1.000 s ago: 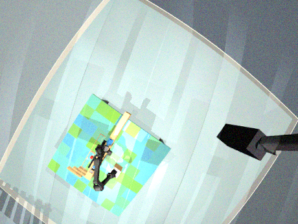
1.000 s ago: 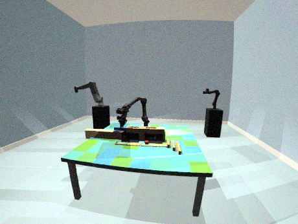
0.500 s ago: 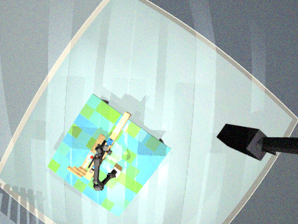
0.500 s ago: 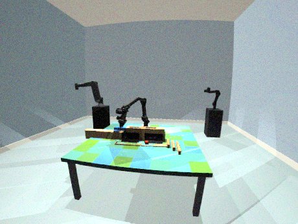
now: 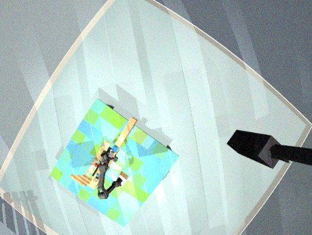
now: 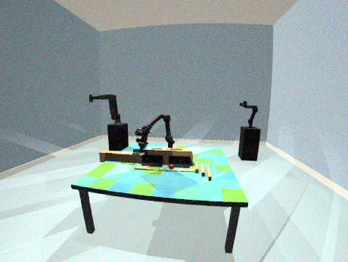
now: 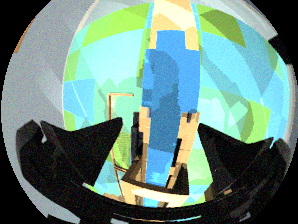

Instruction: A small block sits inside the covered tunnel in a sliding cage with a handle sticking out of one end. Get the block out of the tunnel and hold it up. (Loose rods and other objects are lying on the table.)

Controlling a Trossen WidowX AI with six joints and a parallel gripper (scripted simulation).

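A wooden cage (image 6: 181,152) with dark openings in its side is seen on a patchwork-topped table (image 5: 156,170) (image 6: 113,186), a long wooden handle (image 5: 126,132) (image 6: 118,155) projecting from one end. The gripper (image 6: 142,148) (image 7: 161,124) is spread wide, with nothing grasped, above a blue piece (image 6: 137,151) (image 7: 167,90) at the handle end. A small red object (image 5: 96,165) (image 6: 171,166) is seen beside the cage; whether the task's block is inside the tunnel cannot be told. No writing can be read.
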